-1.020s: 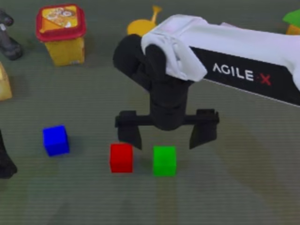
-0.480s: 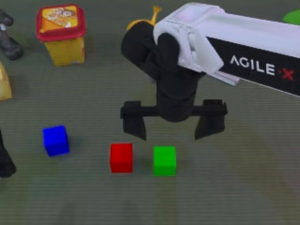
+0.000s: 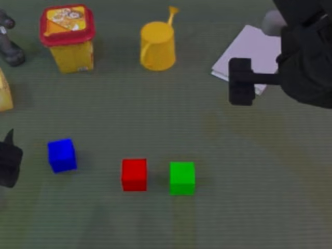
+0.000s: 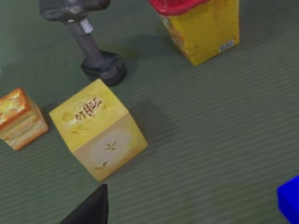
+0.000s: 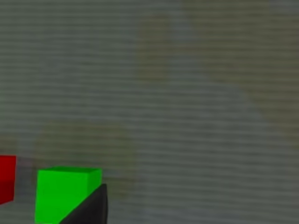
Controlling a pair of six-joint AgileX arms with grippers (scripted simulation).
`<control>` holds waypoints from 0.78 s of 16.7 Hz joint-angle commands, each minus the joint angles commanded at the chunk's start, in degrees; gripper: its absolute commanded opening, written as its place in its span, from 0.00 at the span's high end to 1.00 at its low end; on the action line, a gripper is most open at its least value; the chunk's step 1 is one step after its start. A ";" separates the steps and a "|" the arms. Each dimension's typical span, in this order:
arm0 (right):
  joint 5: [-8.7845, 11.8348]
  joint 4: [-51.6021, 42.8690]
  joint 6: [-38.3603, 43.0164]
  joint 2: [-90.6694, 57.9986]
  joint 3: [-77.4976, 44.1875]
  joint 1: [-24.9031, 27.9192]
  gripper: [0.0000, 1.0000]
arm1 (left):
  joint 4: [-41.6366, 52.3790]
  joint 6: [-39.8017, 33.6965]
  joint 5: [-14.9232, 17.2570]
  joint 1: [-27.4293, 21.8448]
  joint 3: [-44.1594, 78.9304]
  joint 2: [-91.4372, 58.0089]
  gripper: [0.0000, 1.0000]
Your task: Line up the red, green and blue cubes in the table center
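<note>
Standing side by side near the worktop's middle, the red cube (image 3: pixel 134 175) and green cube (image 3: pixel 182 178) look placed. The blue cube (image 3: pixel 62 154) lies apart at the left, so one placement is left, I judge. The right tool (image 3: pixel 270 78) at the far right edge is half cut off; the left tool (image 3: pixel 9 162) shows only a tip. Whether either is released or clenched, I cannot tell.

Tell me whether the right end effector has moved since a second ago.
Yes. The right end effector has pulled away from above the red cube and green cube, toward the table's far right, and now sits beside the white paper.
</note>
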State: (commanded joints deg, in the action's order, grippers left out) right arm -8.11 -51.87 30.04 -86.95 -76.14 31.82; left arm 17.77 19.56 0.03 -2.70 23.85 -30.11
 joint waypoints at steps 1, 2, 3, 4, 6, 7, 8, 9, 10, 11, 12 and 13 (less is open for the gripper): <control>-0.53 2.69 -2.18 6.04 4.77 -2.10 0.00 | 2.67 2.84 0.01 -0.57 3.36 -5.14 0.00; -0.93 5.49 -4.41 12.22 9.79 -4.27 0.00 | 5.40 5.75 0.01 -1.15 6.77 -10.48 0.00; -1.21 8.39 -6.67 18.48 15.02 -6.50 0.00 | 8.41 8.91 0.00 -1.78 10.46 -16.35 0.00; -1.36 11.38 -8.95 24.78 20.40 -8.76 0.00 | 11.23 11.86 0.00 -2.37 13.90 -21.86 0.00; -1.26 17.45 -13.37 37.21 31.30 -13.21 0.00 | 16.83 17.68 -0.02 -3.53 20.66 -32.68 0.00; -1.01 20.48 -15.45 43.09 36.64 -15.32 0.00 | 19.55 20.51 -0.04 -4.10 23.94 -37.84 0.00; -0.65 23.49 -17.42 48.64 41.76 -17.34 0.00 | 22.40 23.47 -0.05 -4.69 27.40 -43.13 0.00; -0.16 26.49 -19.28 53.87 46.57 -19.25 0.00 | 24.95 26.14 -0.05 -5.23 30.53 -47.76 0.00; 0.44 29.45 -21.00 58.77 51.05 -21.04 0.00 | 27.37 28.69 -0.06 -5.74 33.56 -52.12 0.00; 1.15 32.36 -22.57 63.29 55.18 -22.68 0.00 | 29.64 31.12 -0.06 -6.24 36.46 -56.17 0.00; 1.94 35.20 -23.98 67.37 59.00 -24.18 0.00 | 31.91 33.57 -0.05 -6.73 39.44 -60.15 0.00; 2.80 37.96 -25.23 70.97 62.51 -25.55 0.00 | 33.84 35.70 -0.05 -7.16 42.07 -63.52 0.00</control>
State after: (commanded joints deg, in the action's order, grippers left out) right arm -5.32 -13.92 4.81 -15.97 -13.63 6.27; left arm 51.61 55.26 -0.02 -9.86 65.91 -93.63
